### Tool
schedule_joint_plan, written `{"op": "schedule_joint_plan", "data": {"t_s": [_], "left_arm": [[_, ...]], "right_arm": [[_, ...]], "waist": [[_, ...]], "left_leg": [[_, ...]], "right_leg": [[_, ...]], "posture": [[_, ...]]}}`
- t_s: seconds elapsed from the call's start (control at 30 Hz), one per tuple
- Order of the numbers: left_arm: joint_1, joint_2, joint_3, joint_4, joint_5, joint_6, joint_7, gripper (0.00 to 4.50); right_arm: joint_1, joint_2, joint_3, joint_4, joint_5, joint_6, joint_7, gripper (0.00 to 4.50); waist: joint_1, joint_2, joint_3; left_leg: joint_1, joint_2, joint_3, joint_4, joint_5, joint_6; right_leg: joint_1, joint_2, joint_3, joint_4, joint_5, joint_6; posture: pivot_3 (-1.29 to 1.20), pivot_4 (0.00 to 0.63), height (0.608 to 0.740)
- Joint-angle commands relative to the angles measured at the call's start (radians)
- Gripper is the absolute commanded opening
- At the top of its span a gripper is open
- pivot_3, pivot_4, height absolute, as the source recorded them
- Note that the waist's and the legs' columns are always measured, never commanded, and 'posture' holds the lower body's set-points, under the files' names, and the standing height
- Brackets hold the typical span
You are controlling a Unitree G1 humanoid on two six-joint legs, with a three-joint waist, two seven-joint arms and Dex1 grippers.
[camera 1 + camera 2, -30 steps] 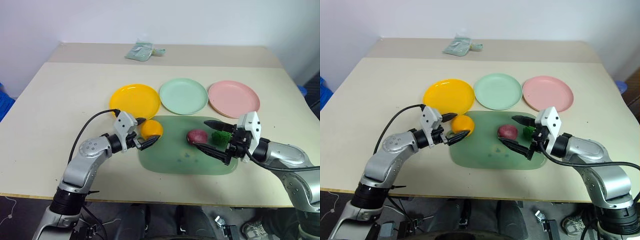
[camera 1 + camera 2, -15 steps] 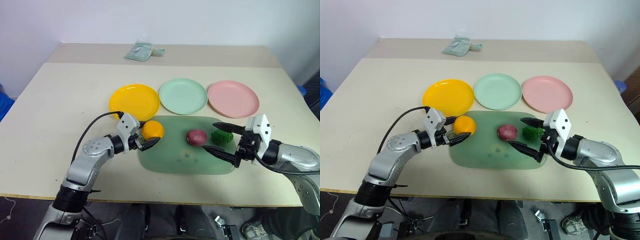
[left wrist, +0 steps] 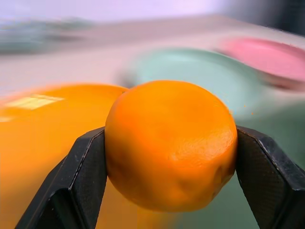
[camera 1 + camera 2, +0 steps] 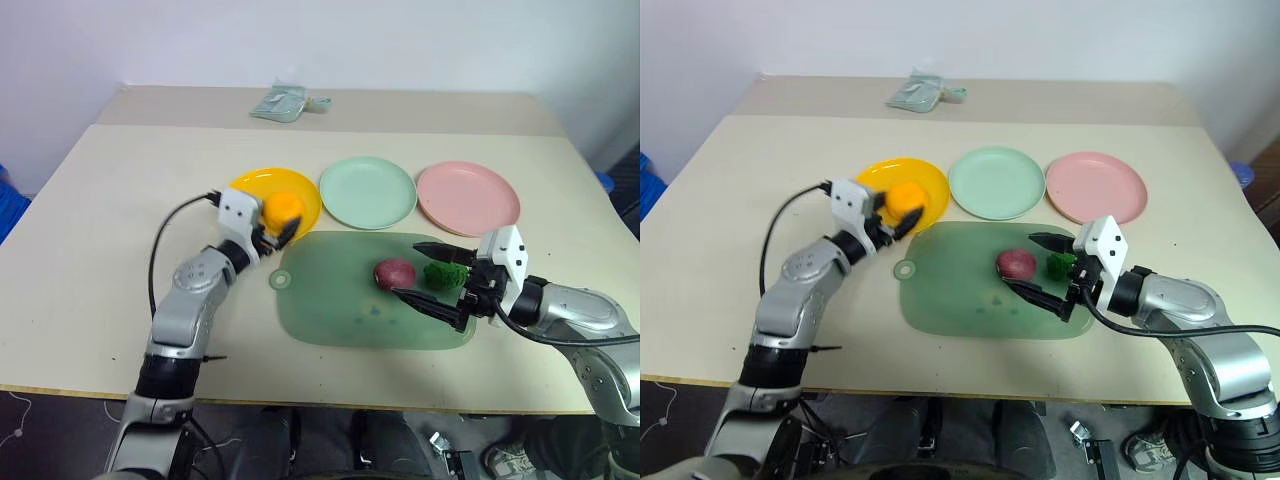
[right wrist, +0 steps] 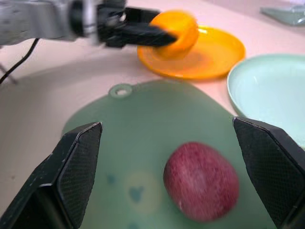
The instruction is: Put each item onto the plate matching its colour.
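Note:
My left gripper [image 4: 284, 220] is shut on the round orange fruit [image 4: 281, 207] and holds it just above the near edge of the yellow-orange plate [image 4: 258, 186]. In the left wrist view the fruit [image 3: 171, 145] sits squeezed between both black fingers [image 3: 81, 183]. The mint green plate [image 4: 368, 192] and the pink plate [image 4: 468, 198] lie to the right of the yellow one. On the mat rest the dark purplish-red lump [image 4: 394, 272] and the bumpy green ball [image 4: 441, 274]. My right gripper [image 4: 405, 269] hangs open over them, the ball showing between its fingers.
The translucent green mat [image 4: 340, 310] lies in front of the plates, its tab with a hole at the left. A pale green packet [image 4: 285, 102] rests at the table's far edge. A black cable loops beside my left forearm.
My left gripper shut on the orange fruit, lifted it off the mat and carried it away from me and leftward, over the yellow plate. The right gripper stays open in about the same place.

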Motion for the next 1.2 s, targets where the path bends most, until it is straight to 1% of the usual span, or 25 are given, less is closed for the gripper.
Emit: {"op": "schedule_joint_plan", "data": {"t_s": [0.03, 0.07, 0.13, 0.17, 0.3, 0.37, 0.57, 0.63, 0.73, 0.9, 1.03, 1.2], "left_arm": [[-0.029, -0.02, 0.043, 0.019, 0.026, 0.04, 0.099, 3.27], [-0.035, -0.022, 0.044, 0.027, 0.023, 0.05, 0.101, 3.27], [-0.042, -0.022, 0.036, 0.041, 0.018, 0.057, 0.09, 4.29], [-0.044, -0.021, 0.032, 0.043, 0.014, 0.057, 0.08, 4.46], [-0.053, -0.011, 0.025, 0.046, 0.023, 0.035, 0.06, 4.46], [-0.052, 0.0, 0.021, 0.039, 0.035, -0.004, 0.045, 4.46], [0.007, 0.053, 0.039, -0.045, 0.01, -0.152, -0.053, 4.46], [0.055, 0.092, 0.04, -0.085, -0.015, -0.167, -0.124, 4.46], [0.101, 0.134, 0.031, -0.11, -0.026, -0.167, -0.178, 4.46], [0.146, 0.174, -0.004, -0.145, -0.024, -0.176, -0.252, 4.46], [0.182, 0.184, -0.044, -0.204, -0.077, -0.16, -0.351, 4.46], [0.252, 0.239, -0.12, -0.299, -0.129, -0.1, -0.483, 4.46]], "right_arm": [[-0.014, 0.011, 0.0, -0.011, -0.004, -0.026, -0.003, 4.5], [-0.01, 0.015, 0.001, -0.013, -0.008, -0.029, -0.004, 4.5], [-0.005, 0.023, 0.002, -0.016, -0.015, -0.034, -0.009, 4.5], [-0.004, 0.026, 0.002, -0.018, -0.018, -0.036, -0.011, 4.5], [-0.008, 0.028, 0.0, -0.02, -0.022, -0.038, -0.023, 4.5], [-0.007, 0.024, -0.001, -0.022, -0.024, -0.036, -0.028, 4.5], [-0.01, 0.013, -0.002, -0.034, -0.017, -0.019, -0.038, 4.5], [-0.023, 0.008, 0.017, -0.022, -0.053, -0.03, -0.048, 4.5], [-0.046, 0.008, 0.033, 0.004, -0.08, -0.02, -0.066, 4.5], [-0.063, 0.004, 0.063, 0.018, -0.114, -0.028, -0.053, 4.5], [-0.074, 0.003, 0.105, 0.042, -0.162, -0.039, -0.052, 4.5], [-0.077, -0.001, 0.148, 0.077, -0.224, -0.032, -0.055, 4.5]], "waist": [[0.0, 0.0, 0.0], [0.0, 0.0, 0.0], [0.001, 0.0, 0.0], [0.002, 0.0, 0.0], [0.002, 0.0, 0.0], [0.001, 0.0, 0.0], [0.0, 0.0, 0.0], [-0.002, 0.0, 0.0], [-0.001, 0.0, 0.0], [0.002, 0.0, 0.0], [-0.001, 0.0, 0.0], [-0.002, 0.0, 0.0]], "left_leg": [[0.0, 0.0, 0.0, 0.0, 0.0, 0.0], [0.0, 0.0, 0.0, 0.0, 0.001, -0.001], [-0.001, 0.0, 0.0, 0.0, 0.003, -0.004], [-0.001, 0.0, 0.0, 0.001, 0.003, -0.005], [-0.001, -0.001, 0.0, 0.001, 0.003, -0.005], [-0.001, -0.001, 0.0, 0.001, 0.003, -0.005], [-0.001, 0.0, 0.0, 0.001, 0.003, -0.005], [-0.001, 0.0, 0.0, 0.001, 0.003, -0.005], [-0.001, 0.0, 0.0, 0.001, 0.003, -0.005], [-0.002, -0.001, 0.0, 0.001, 0.003, -0.005], [-0.002, 0.0, 0.0, 0.001, 0.003, -0.005], [-0.001, 0.0, 0.0, 0.0, 0.003, -0.005]], "right_leg": [[0.0, 0.0, 0.0, 0.0, 0.0, 0.0], [0.0, 0.0, 0.0, 0.0, 0.0, 0.0], [0.0, 0.0, 0.0, 0.0, 0.0, 0.001], [-0.001, 0.0, 0.0, 0.0, 0.0, 0.001], [0.0, -0.001, 0.0, 0.0, 0.001, 0.001], [0.0, -0.001, 0.0, 0.0, 0.001, 0.001], [-0.001, -0.001, 0.0, 0.0, 0.001, 0.001], [-0.001, -0.001, 0.0, 0.0, 0.001, 0.001], [-0.001, -0.001, 0.0, 0.0, 0.001, 0.001], [0.0, -0.002, 0.0, -0.002, 0.001, 0.001], [0.0, -0.002, 0.0, -0.002, 0.001, 0.001], [-0.001, -0.002, 0.0, -0.002, 0.0, 0.001]], "posture": [[0.0, 0.15, 0.74], [0.0, 0.15, 0.74], [0.0, 0.15, 0.74], [0.0, 0.15, 0.74], [0.0, 0.15, 0.74], [0.0, 0.15, 0.74], [0.0, 0.15, 0.74], [0.0, 0.15, 0.74], [0.0, 0.15, 0.74], [0.0, 0.15, 0.74], [0.0, 0.15, 0.74], [0.0, 0.15, 0.74]]}}
